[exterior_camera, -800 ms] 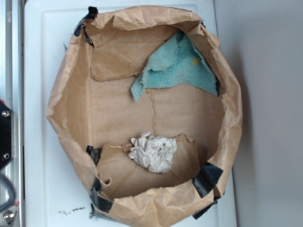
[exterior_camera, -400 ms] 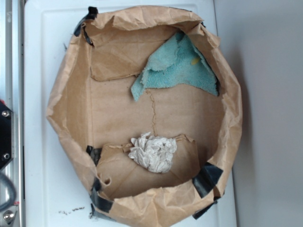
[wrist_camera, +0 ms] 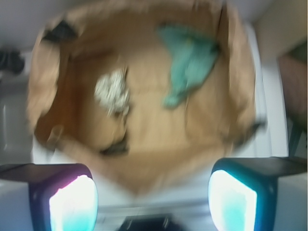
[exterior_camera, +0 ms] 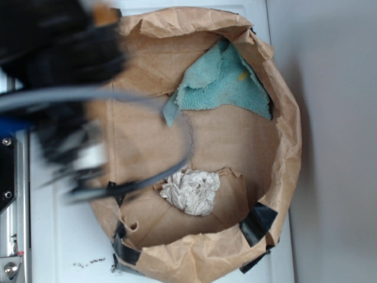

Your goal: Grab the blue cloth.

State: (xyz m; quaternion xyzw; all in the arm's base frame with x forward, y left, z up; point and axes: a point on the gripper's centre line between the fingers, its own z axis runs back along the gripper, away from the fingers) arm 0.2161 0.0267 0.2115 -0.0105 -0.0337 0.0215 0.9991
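Note:
The blue cloth (exterior_camera: 221,85) is a rumpled teal rag with a small yellow spot, lying at the far right inside the brown paper bag (exterior_camera: 79,147). It also shows in the wrist view (wrist_camera: 190,62), blurred. My gripper (wrist_camera: 153,199) is open and empty, its two pads wide apart, above the bag's left rim and well away from the cloth. In the exterior view the arm (exterior_camera: 59,65) is a dark blur over the bag's left side.
A crumpled off-white paper ball (exterior_camera: 191,191) lies in the bag, nearer than the cloth; it also shows in the wrist view (wrist_camera: 111,91). The bag sits on a white surface (exterior_camera: 53,236). Black tape (exterior_camera: 256,223) patches the bag's rim. Metal fixture at left (exterior_camera: 9,177).
The arm has swung into the exterior view over the bag's left side; before it was out of view. The cloth and paper ball have not moved.

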